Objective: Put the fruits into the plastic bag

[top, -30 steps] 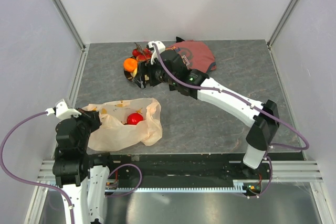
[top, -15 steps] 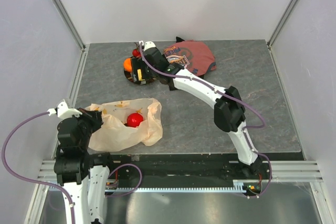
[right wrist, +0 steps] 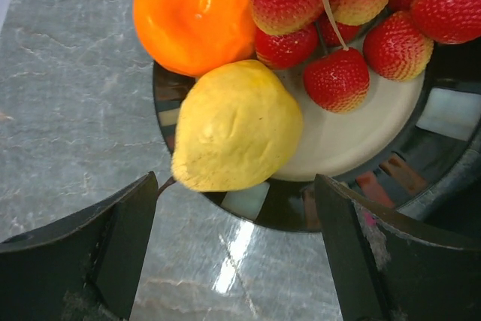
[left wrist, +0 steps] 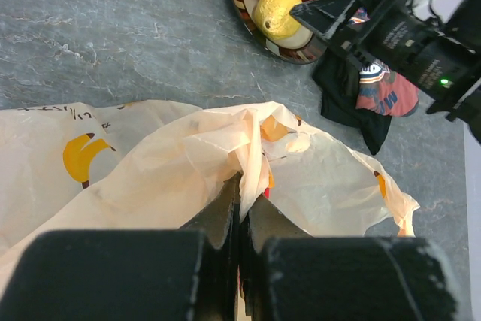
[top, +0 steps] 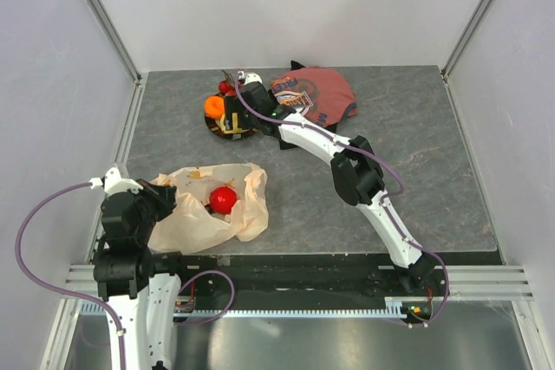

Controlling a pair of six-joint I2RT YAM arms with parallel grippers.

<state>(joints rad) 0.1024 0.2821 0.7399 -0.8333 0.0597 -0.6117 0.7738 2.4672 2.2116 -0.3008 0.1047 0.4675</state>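
while the left gripper (left wrist: 242, 212) sits nearest the bases, its fingers are together and clamped on a fold of the plastic bag (top: 204, 205), with thin film pinched between them. the bag lies at the near left of the table (top: 416, 153), its mouth turned toward the far side. a red apple (top: 223, 199) rests in that opening.

well apart from the bag, at the far side, the plate (right wrist: 285, 212) carries the remaining fruit. the right gripper (right wrist: 237, 186) hovers over it with its fingers apart, straddling the yellow pear-like fruit (right wrist: 237, 129). the pear leans over the plate's rim and touches the orange (right wrist: 192, 13). the small red berries (right wrist: 342, 77) lie just beside both. no grapes are visible. a printed cloth (top: 316, 93) lies just to the right of the plate.

hazards, as judged from this position:
- the pear is smooth and tapered; an off-centre closure may squeeze it out and roll it off the rim.
- one finger hangs over the plate's rim; descending there may strike the rim and shove or tip the plate, scattering the berries.
- the film is thin; it may slip from the left pinch and the mouth may collapse before a drop.
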